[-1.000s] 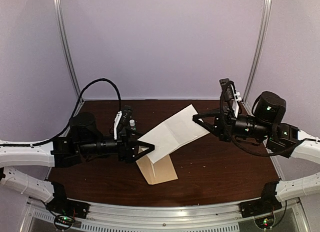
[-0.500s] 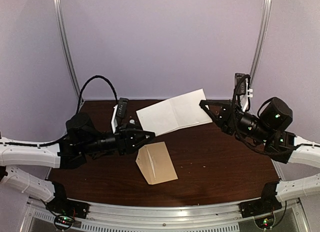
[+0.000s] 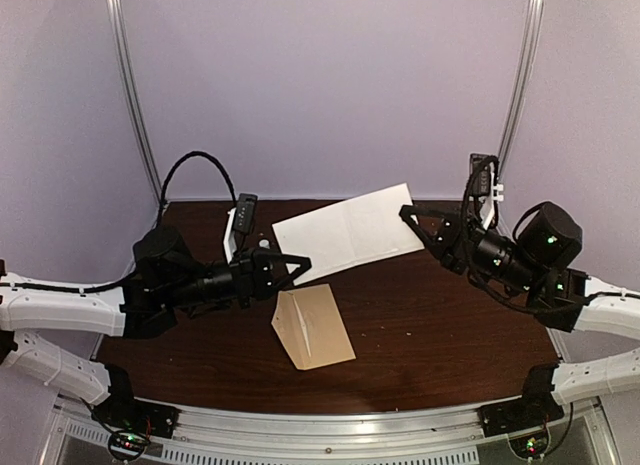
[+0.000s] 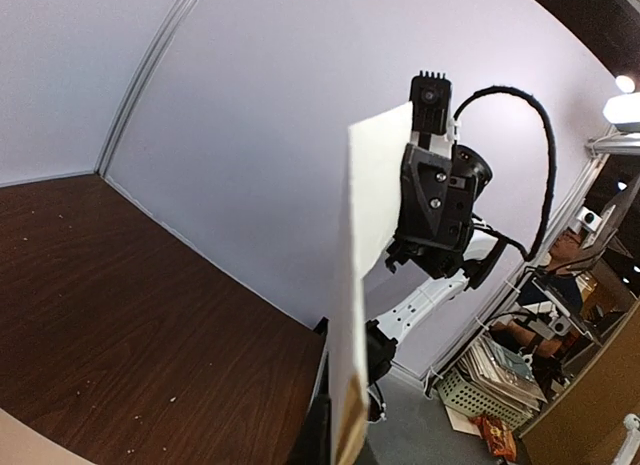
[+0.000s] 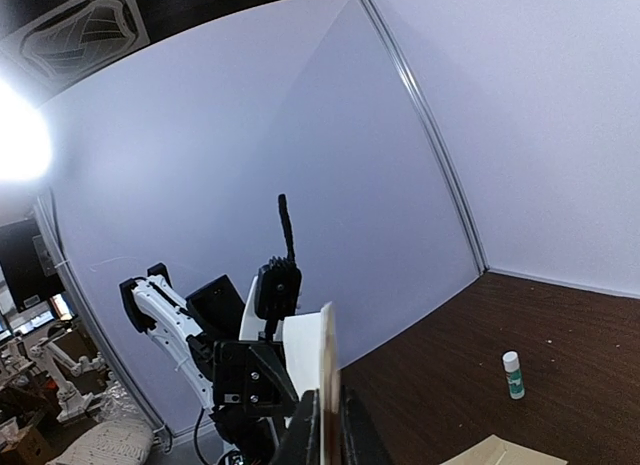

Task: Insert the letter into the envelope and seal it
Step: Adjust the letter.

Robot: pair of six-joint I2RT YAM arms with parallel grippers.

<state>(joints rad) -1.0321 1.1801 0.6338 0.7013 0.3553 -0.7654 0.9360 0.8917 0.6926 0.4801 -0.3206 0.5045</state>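
Note:
The letter (image 3: 350, 233), a pale cream sheet, hangs in the air above the back of the table, stretched between both arms. My left gripper (image 3: 300, 263) is shut on its lower left corner. In the left wrist view the letter (image 4: 365, 265) runs edge-on out of that gripper (image 4: 340, 435). My right gripper (image 3: 408, 213) is at the sheet's right edge. In the right wrist view its fingers stand close on either side of the letter (image 5: 325, 365); whether they still press it does not show. The tan envelope (image 3: 315, 327) lies flat on the table below, touched by neither gripper.
A small white glue stick (image 5: 512, 374) with a green label stands upright on the dark wooden table (image 3: 440, 335). Pale walls with metal corner rails (image 3: 135, 95) close off the back and sides. A corner of the envelope (image 5: 500, 452) shows at the bottom of the right wrist view.
My left gripper has risen slightly and shut on the letter's lower left corner. The right arm has lifted the letter up and back, so the envelope now lies uncovered.

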